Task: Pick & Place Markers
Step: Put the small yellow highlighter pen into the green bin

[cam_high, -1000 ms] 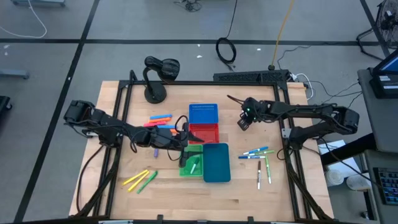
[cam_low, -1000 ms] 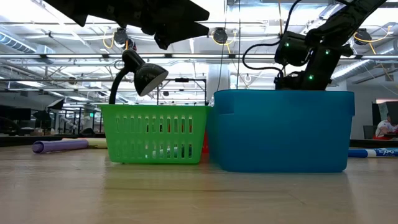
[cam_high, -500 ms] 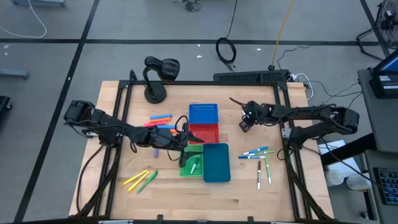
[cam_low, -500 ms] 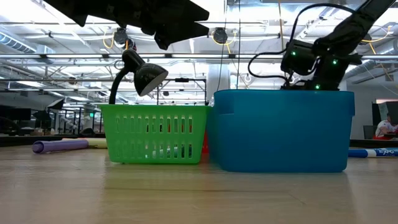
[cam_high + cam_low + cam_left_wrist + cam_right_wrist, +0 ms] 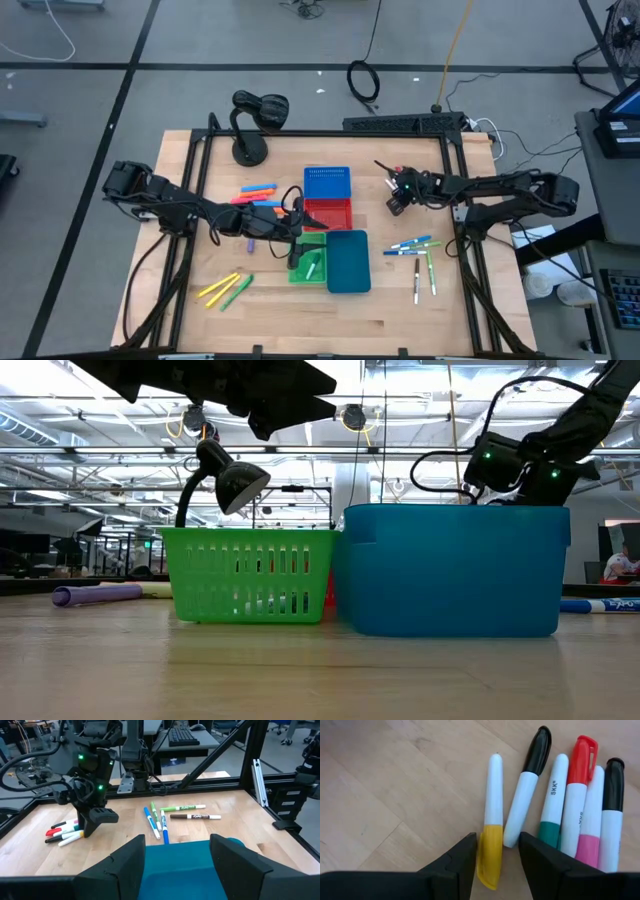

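The right claw (image 5: 496, 851) hangs low over a fan of white-bodied markers (image 5: 555, 805) lying toward the bench's right edge, its fingers spread to either side of the yellow-capped marker (image 5: 490, 832) without touching it; beside that one lie markers with black, green, red and pink caps, side by side on the wooden bench (image 5: 390, 300). The left claw (image 5: 176, 851) is raised over the middle of the bench, fingers spread and holding nothing, above the green basket that sits against the teal bin and has a pale marker lying inside. Behind those stand a red basket (image 5: 328, 213) and a blue basket (image 5: 327, 183). More markers are scattered about: blue and green ones (image 5: 420, 258) near the right edge toward the front, orange and pink ones (image 5: 258, 191) left of the baskets, yellow and green highlighters (image 5: 226, 289) toward the front left corner, and a purple one (image 5: 96, 595) lying flat. A black desk lamp (image 5: 255, 120) stands at the back edge.
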`<state>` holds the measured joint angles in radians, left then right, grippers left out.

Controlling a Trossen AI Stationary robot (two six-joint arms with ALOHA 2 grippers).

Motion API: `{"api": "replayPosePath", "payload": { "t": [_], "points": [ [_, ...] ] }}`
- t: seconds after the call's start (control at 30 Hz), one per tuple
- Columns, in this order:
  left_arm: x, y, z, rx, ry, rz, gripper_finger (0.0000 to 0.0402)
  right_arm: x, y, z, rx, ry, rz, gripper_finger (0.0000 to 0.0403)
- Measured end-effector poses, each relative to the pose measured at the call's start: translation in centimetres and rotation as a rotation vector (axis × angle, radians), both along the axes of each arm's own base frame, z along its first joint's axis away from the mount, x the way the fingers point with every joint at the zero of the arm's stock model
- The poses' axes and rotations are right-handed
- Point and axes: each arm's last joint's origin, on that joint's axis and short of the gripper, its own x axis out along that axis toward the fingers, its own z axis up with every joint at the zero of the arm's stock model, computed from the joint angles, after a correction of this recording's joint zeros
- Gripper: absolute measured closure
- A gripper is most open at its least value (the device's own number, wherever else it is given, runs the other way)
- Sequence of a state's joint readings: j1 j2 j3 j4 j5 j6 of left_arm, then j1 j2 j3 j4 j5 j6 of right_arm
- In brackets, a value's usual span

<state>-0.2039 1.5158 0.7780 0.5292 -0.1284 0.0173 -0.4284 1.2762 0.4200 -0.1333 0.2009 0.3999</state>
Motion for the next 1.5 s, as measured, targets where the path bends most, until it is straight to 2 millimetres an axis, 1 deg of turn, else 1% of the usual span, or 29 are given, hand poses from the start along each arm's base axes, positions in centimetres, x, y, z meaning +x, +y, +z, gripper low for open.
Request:
{"api": "replayPosePath", "payload": {
  "t": [0.23,0.37,0.53,0.63,0.73,0.9,1.07,1.13,1.5],
  "points": [
    [0.0,0.0,-0.1,0.002,0.011,0.000,0.0174,-0.1,0.1,0.1,-0.019,0.000,0.013,0.0261],
    [0.0,0.0,-0.1,0.003,0.012,0.000,0.0174,-0.4,0.1,0.7,-0.058,-0.011,-0.001,0.0261],
    [0.0,0.0,-0.2,0.004,0.020,0.000,0.0174,-0.4,0.1,1.7,-0.086,-0.075,-0.021,0.0261],
    [0.0,0.0,-0.3,0.006,0.026,0.000,0.0174,-0.5,0.1,2.0,-0.101,-0.083,-0.006,0.0261],
    [0.0,0.0,-0.3,0.006,0.026,0.001,0.0174,-0.4,0.1,2.0,-0.128,-0.056,0.051,0.0261],
    [0.0,0.0,-0.3,0.006,0.026,0.001,0.0174,-0.4,0.1,1.9,-0.205,0.035,0.224,0.0261],
    [0.0,0.0,-0.3,0.006,0.027,0.001,0.0174,0.1,0.2,1.8,-0.183,0.003,0.384,0.0261],
    [0.0,0.0,-0.3,0.006,0.027,0.001,0.0174,0.3,0.3,1.8,-0.170,-0.019,0.410,0.0261],
    [-0.1,0.0,-0.3,0.005,0.031,0.001,0.0174,0.5,0.2,0.6,-0.149,0.055,0.447,0.0261]
  ]
}}
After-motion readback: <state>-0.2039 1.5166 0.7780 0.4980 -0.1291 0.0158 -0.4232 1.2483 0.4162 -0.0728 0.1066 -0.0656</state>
